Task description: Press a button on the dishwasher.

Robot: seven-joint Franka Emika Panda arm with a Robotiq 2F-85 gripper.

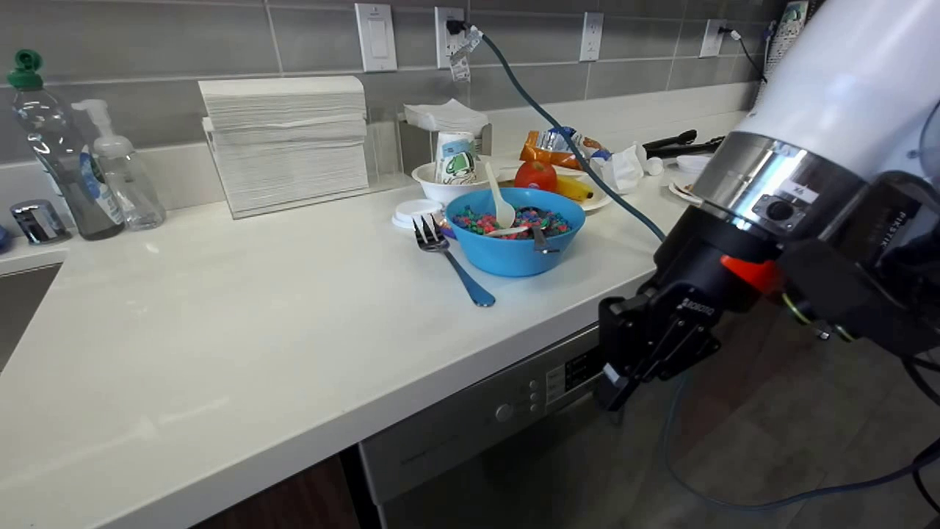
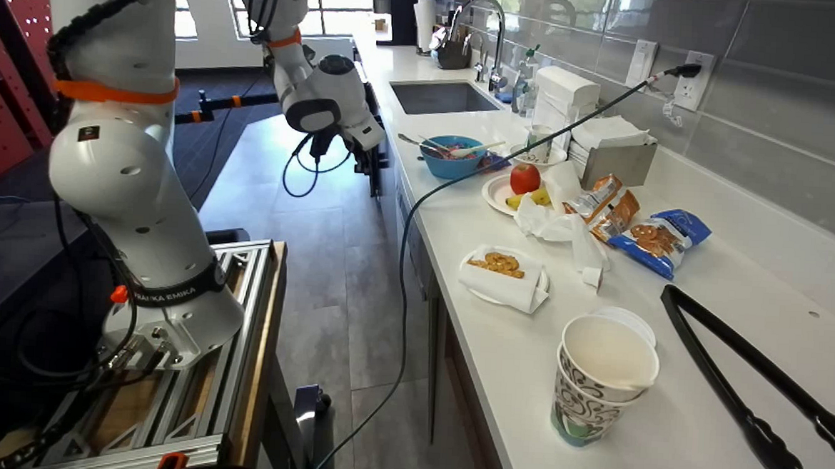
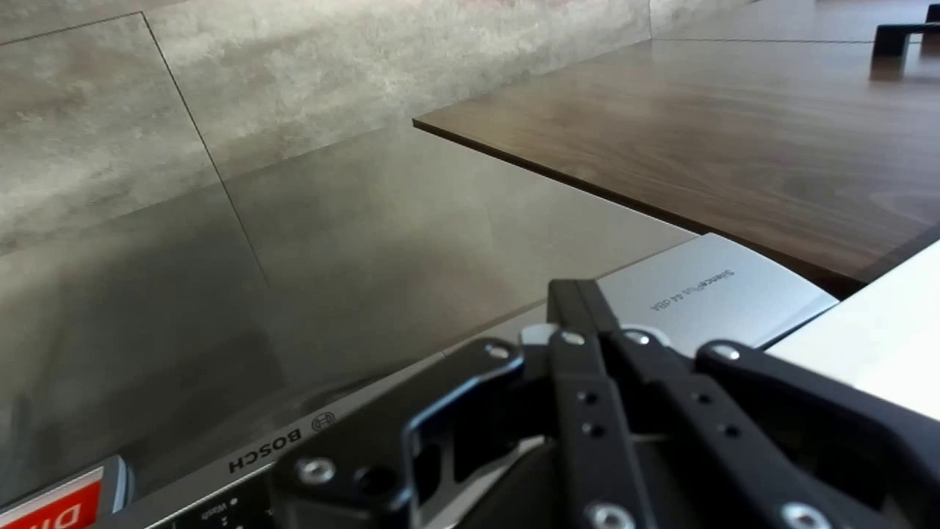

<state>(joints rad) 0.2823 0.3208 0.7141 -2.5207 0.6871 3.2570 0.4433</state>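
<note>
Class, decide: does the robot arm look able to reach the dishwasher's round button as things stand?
Probably yes: the closed pincer hangs near the dishwasher's control strip, and nothing visible blocks its way to the round button.

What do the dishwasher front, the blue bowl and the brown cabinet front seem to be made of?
Dishwasher front: probably stainless steel, satin finish; it is grey and mirrors the floor softly.
Blue bowl: likely plastic, smooth and slightly glossy; its colour is even and opaque.
Brown cabinet front: wood or perhaps laminate, soft sheen; grain lines show.
</note>
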